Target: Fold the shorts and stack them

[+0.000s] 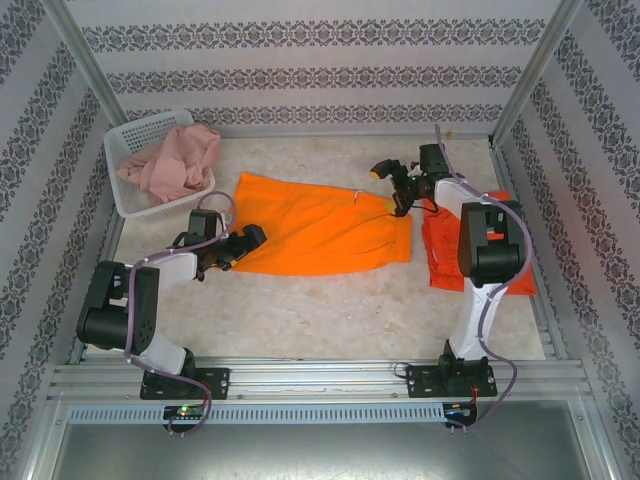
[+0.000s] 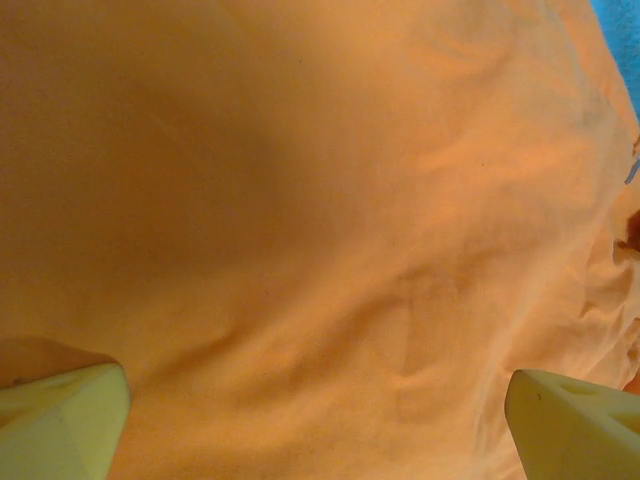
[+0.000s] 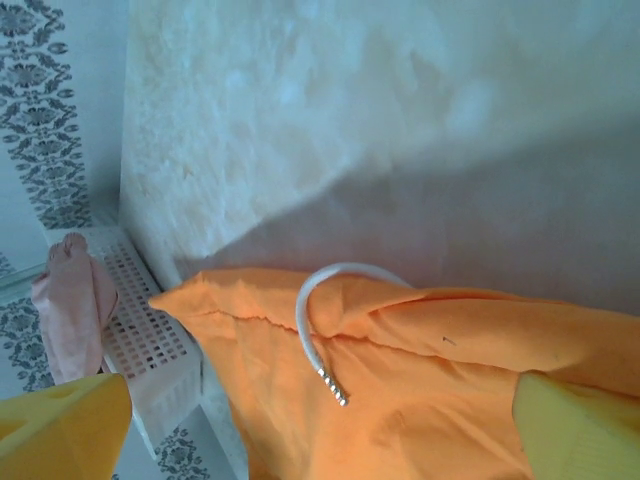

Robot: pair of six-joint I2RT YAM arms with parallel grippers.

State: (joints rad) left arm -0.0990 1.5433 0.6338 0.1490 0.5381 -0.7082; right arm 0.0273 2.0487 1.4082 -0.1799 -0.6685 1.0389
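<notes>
- Bright orange cloth shorts (image 1: 320, 228) are lying spread flat on the pale surface (image 1: 320, 310), long axis running left to right between the arms
- Left arm (image 1: 150, 290) is reaching the shorts' left end, jaws standing wide apart over the cloth, gripping nothing
- Right arm (image 1: 485, 250) is hovering at the far right corner near a white drawstring (image 3: 318, 330), jaws likewise apart and empty
- Each end is lying nearest its own arm, suiting a two-armed fold
- Red-orange shorts (image 1: 438, 262) are lying under the right arm; dusty pink shorts (image 1: 175, 165) are sitting in the white mesh basket (image 1: 130, 135)

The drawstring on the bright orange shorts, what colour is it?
The drawstring is white with a silvery tip, clearest in the right wrist view.
</notes>
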